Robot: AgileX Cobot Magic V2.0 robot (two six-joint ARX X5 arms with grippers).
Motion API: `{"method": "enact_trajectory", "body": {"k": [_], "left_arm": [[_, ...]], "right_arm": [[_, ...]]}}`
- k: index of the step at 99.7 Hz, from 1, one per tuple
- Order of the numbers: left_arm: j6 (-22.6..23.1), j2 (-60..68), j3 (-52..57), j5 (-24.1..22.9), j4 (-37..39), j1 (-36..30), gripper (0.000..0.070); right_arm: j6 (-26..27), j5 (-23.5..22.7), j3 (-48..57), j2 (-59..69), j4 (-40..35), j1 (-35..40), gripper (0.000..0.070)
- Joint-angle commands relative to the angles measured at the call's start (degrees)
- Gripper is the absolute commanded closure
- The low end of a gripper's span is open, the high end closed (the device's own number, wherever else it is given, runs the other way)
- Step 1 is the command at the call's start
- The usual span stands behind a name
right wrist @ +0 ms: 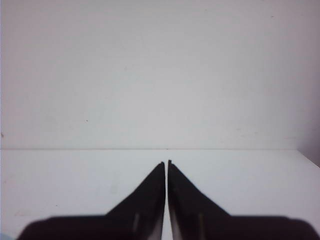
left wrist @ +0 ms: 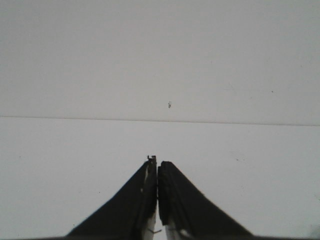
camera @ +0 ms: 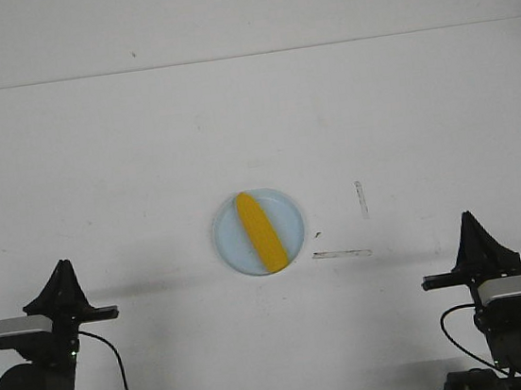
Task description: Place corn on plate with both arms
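My left arm [camera: 34, 361] sits folded low at the near left corner, its hand [camera: 60, 267] pointing up and forward, fingers pressed together with nothing between them. My right arm [camera: 518, 316] mirrors it at the near right corner, its hand [camera: 469, 219] likewise raised and closed on nothing. From each wrist I see my two dark fingers [left wrist: 175, 200] meeting at their tips, the right pair [right wrist: 150, 200] just the same.
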Motion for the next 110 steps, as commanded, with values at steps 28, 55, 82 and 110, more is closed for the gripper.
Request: {"method": "enact_trajectory", "body": {"k": [28,55,82,110], "left_arm": [[0.1,-0.5,0.1,0.1,-0.2,0.1,0.0699],[0.1,-3.9,-1.4,1.2,-3.7,0.2,0.0699],[-0.2,-7.7,-7.7,1.2,-0.5,0.2,0.0699],[-0.1,-15.3,-14.9,1.2,-0.2,0.1,0.0699]], "right_arm": [[-0.3,-0.1,-0.1,-0.1,0.9,0.0,0.0694],[-0.3,-0.1,-0.1,-0.1,0.9,0.0,0.0694],[-0.3,-0.1,-0.1,-0.1,0.9,0.0,0.0694],[-0.3,-0.1,-0.1,-0.1,0.9,0.0,0.0694]]}}
